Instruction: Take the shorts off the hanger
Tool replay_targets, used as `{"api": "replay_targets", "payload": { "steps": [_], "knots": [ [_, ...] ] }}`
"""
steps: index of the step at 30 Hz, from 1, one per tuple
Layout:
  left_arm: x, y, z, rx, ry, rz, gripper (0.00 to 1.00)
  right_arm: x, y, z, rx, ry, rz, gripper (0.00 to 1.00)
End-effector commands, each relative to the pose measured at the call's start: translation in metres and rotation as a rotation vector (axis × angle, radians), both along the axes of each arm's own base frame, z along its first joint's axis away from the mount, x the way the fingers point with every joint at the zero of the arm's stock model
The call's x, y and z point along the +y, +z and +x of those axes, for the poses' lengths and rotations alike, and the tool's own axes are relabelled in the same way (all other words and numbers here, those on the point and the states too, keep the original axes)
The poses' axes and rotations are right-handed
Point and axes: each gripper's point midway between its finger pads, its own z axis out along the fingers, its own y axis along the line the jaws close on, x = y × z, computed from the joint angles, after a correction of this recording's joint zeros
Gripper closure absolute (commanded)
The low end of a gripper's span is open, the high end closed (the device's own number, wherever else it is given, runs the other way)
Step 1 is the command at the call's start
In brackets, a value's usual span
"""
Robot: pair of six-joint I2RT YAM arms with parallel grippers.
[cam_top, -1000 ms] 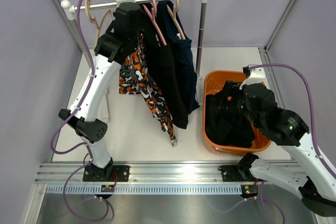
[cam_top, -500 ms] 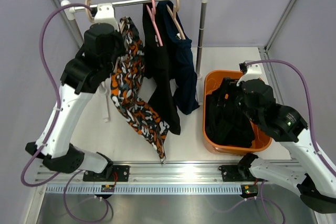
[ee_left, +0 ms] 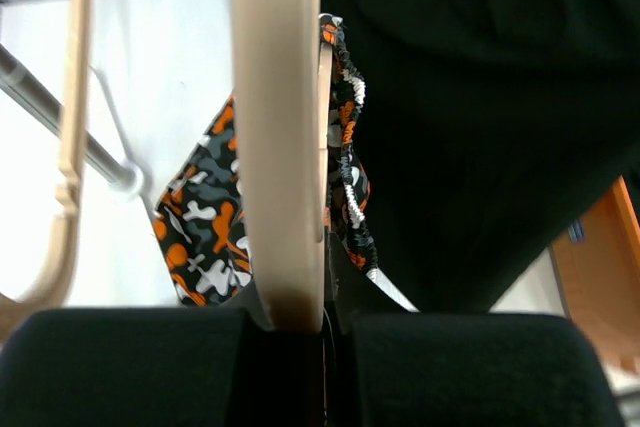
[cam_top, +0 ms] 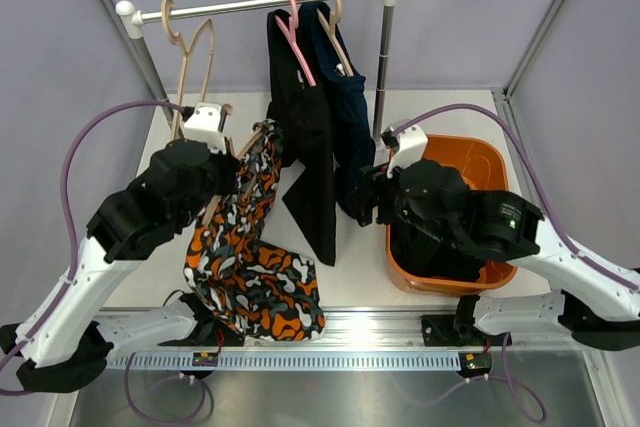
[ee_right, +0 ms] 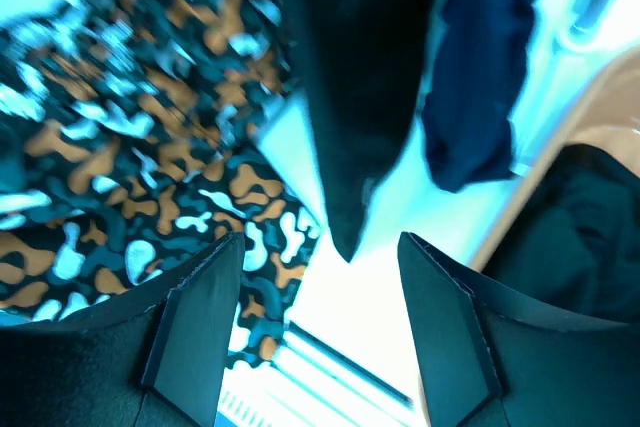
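The table (cam_top: 440,107) carries a clothes rail (cam_top: 240,4) along its far side and an orange basket (cam_top: 482,150) on the right.

The patterned shorts (cam_top: 250,277) are off the rail. They hang from a wooden hanger (ee_left: 275,147), and their lower part lies piled on the table at its near edge.

The black shorts (cam_top: 310,167) on a pink hanger (cam_top: 297,32) and the navy shorts (cam_top: 350,117) just beside them hang on the rail, between the two arms. The other black shorts (cam_top: 430,242) lie in the basket. An empty hanger (cam_top: 190,47) hangs at the left end of the rail.

The left pincer (ee_left: 325,312) is clenched on the wooden hanger. The right pincer (ee_right: 320,247) is released and holds nothing. It faces the lower tip of the black shorts.
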Motion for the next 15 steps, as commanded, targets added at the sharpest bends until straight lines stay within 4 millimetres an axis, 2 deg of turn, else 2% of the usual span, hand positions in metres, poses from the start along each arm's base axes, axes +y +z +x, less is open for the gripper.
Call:
{"api": "replay_targets", "payload": {
  "steps": [1,8,12,13,14,15],
  "knots": [
    [-0.008,-0.001,-0.019,0.004,-0.061,-0.088,1.00,0.017,0.017,0.002,-0.030,-0.035,0.033,0.28],
    [-0.006,-0.004,-0.040,0.018,-0.119,-0.126,1.00,0.056,0.011,0.010,-0.016,-0.017,0.027,0.26],
    [-0.011,-0.008,-0.044,0.029,-0.163,-0.126,1.00,0.082,0.018,0.011,-0.013,0.032,0.036,0.26],
    [-0.014,-0.008,-0.045,0.032,-0.178,-0.133,1.00,0.089,0.025,0.011,-0.018,0.043,0.047,0.25],
    [-0.014,-0.008,-0.046,0.029,-0.183,-0.136,1.00,0.095,0.025,0.010,-0.017,0.050,0.042,0.25],
    [-0.014,-0.009,-0.046,0.029,-0.185,-0.134,1.00,0.107,0.016,0.012,-0.010,0.060,0.013,0.25]
  ]
}}
